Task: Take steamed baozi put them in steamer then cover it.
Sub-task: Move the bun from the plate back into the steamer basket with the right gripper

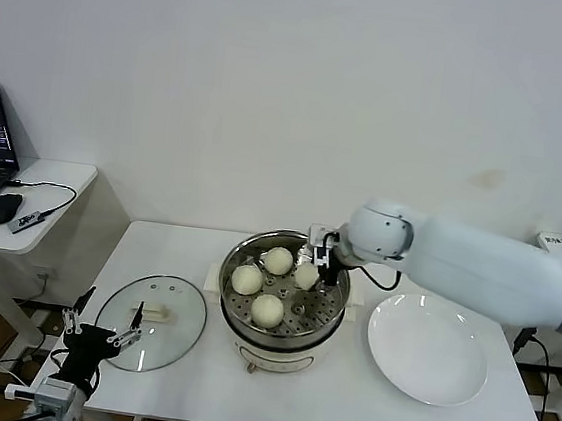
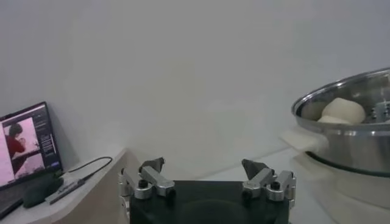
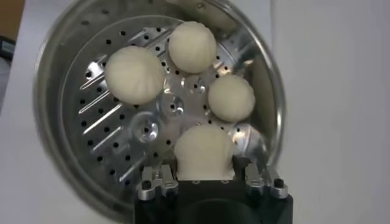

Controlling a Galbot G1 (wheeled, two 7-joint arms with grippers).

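— Nearest: right gripper (image 3: 204,173) inside steamer (image 1: 240,249), clamped on fourth baozi (image 3: 204,152); other three resting on perforated tray.
— Handling?
— Probably soft, light; best squeezed gently at sides. Cover (image 1: 150,336) on table, bar handle up. Left gripper (image 2: 207,173) spread wide, idle. Fingertips visible.

Left end effector (image 2: 207,173) open, empty; steamer (image 2: 350,137) beyond, baozi (image 2: 342,111) inside; laptop (image 2: 27,143) opposite.

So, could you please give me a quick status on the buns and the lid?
Right gripper shut on fourth bun, over steamer tray. Three buns already in. Left gripper open, by lid on table. Nothing in the way.
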